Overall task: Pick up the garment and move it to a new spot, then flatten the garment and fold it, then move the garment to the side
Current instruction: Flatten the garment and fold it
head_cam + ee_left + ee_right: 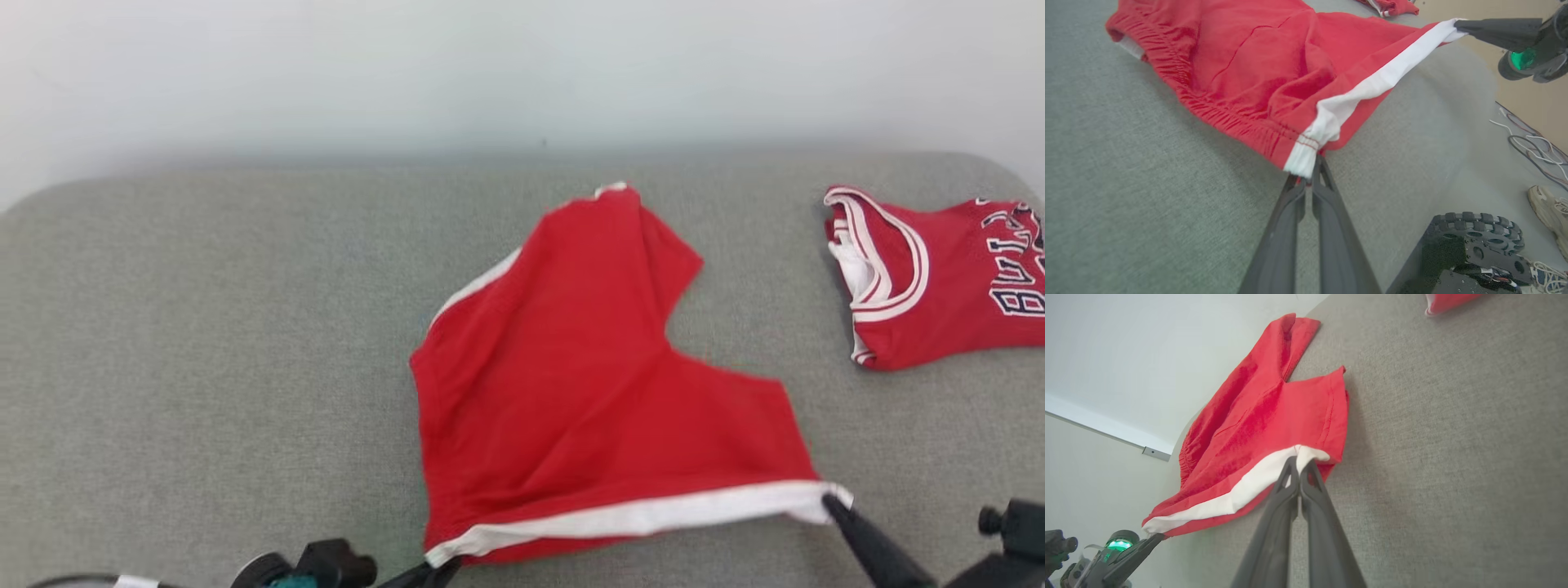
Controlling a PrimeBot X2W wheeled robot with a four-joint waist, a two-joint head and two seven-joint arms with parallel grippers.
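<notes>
**Garment pinched at both ends of its white stripe**

Garment (571, 392) is a pair of red shorts, and it sits near the middle of the grey cloth-covered table (204, 327), towards my side. My left hand (1309, 173) is clamped on the waistband corner, right where the white side stripe (1372, 85) ends. My right hand (1298, 463) is closed tight on the other end of that stripe, at the leg hem. The stripe runs taut between my two hands along the near edge. That edge looks raised a little off the table, while the far leg of the shorts lies flat on it. A red jersey (939, 286) with dark lettering lies well apart, at the far right of the table. Down on the floor I see loose cables (1531, 143) and a pale shoe (1547, 208)
</notes>
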